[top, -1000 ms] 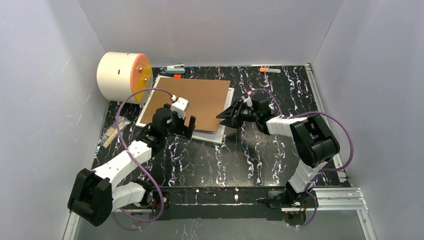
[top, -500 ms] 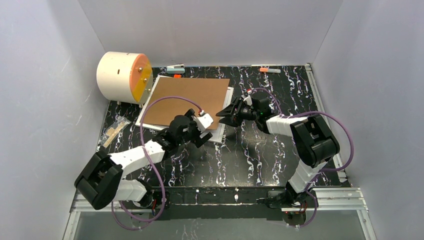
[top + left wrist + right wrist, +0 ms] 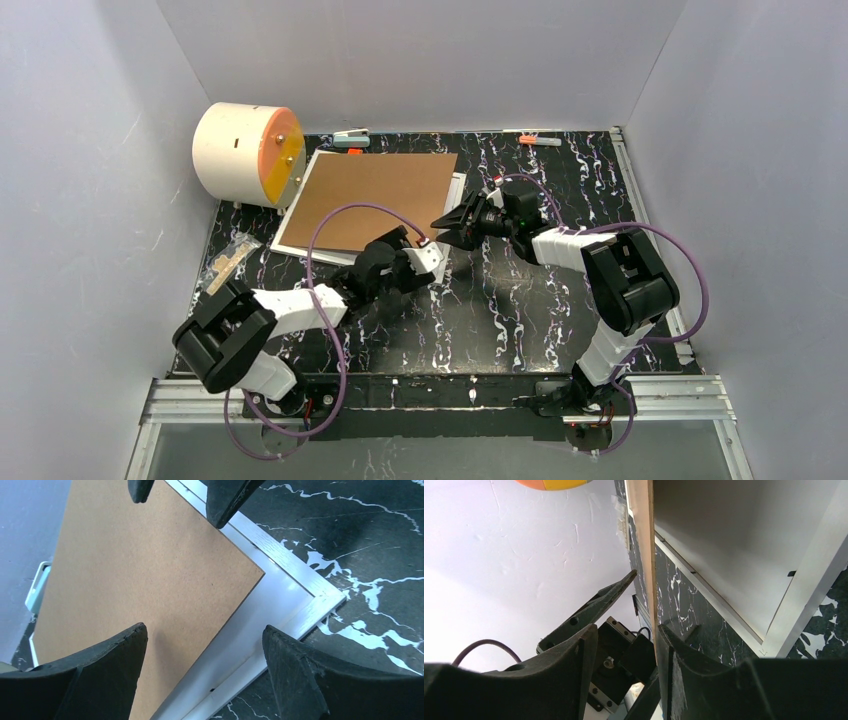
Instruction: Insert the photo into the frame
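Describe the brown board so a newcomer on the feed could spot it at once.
Start at the big cream drum with the orange face at the far left of the table. Right beside it lies a white frame, and the board rests on top of it. It is the only plain brown sheet; the rim under it is white.

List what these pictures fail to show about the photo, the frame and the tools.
Photo: in no view; the brown board may hide it.
Frame interior: top view, mostly covered by that board.
Right tool: right wrist view shows the board edge-on between its fingers; clamped or not is unclear.
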Controlling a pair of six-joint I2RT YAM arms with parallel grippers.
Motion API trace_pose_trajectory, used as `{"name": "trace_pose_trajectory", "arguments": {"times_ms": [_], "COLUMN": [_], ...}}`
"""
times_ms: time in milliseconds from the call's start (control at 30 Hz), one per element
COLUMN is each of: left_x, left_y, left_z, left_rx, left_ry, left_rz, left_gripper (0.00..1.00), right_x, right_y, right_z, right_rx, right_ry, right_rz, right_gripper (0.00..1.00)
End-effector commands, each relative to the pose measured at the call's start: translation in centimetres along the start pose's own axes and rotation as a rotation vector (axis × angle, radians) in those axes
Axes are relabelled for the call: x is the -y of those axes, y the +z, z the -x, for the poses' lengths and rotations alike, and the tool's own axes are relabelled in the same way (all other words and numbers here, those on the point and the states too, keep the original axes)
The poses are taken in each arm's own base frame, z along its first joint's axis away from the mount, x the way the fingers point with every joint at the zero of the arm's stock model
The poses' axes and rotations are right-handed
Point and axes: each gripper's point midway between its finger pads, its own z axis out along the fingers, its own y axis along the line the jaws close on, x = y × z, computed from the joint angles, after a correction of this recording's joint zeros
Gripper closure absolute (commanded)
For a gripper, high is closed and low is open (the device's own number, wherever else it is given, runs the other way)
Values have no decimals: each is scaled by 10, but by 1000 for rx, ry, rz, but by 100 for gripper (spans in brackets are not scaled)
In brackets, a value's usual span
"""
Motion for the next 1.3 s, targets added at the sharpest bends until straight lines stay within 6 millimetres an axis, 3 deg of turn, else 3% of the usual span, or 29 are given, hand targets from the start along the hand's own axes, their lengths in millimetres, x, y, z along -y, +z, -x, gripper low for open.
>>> {"name": "trace_pose_trajectory", "arguments": {"times_ms": [0, 133, 333, 633, 833, 1033, 1133, 1267], "left_x": [-15, -14, -27, -29, -33, -36, -38, -38], "left_y": [5, 9, 17, 15, 14, 10, 8, 6], "left_z": [7, 6, -3, -3, -4, -8, -9, -13], "left_rx": [25, 13, -55, -58, -63, -71, -74, -79], "left_ry": [59, 84, 16, -76, -151, -206, -239, -285], "left_rz": [100, 121, 235, 277, 317, 354, 376, 395], "left_gripper": [20, 34, 57, 78, 83, 83, 83, 83], "right_x": [-39, -39, -41, -38, -37, -29, -11, 29], "right_y": [2, 1, 1, -1, -11, -41, -58, -67], "right_z": [6, 6, 5, 5, 12, 27, 34, 35], "right_rx": [15, 12, 10, 17, 78, 222, 316, 326], "right_ry": [-57, -44, -28, -9, -10, -43, -69, -64], "right_rz": [88, 85, 89, 64, 10, -111, -226, -415], "right_gripper": [46, 46, 46, 46, 32, 22, 21, 20]}}
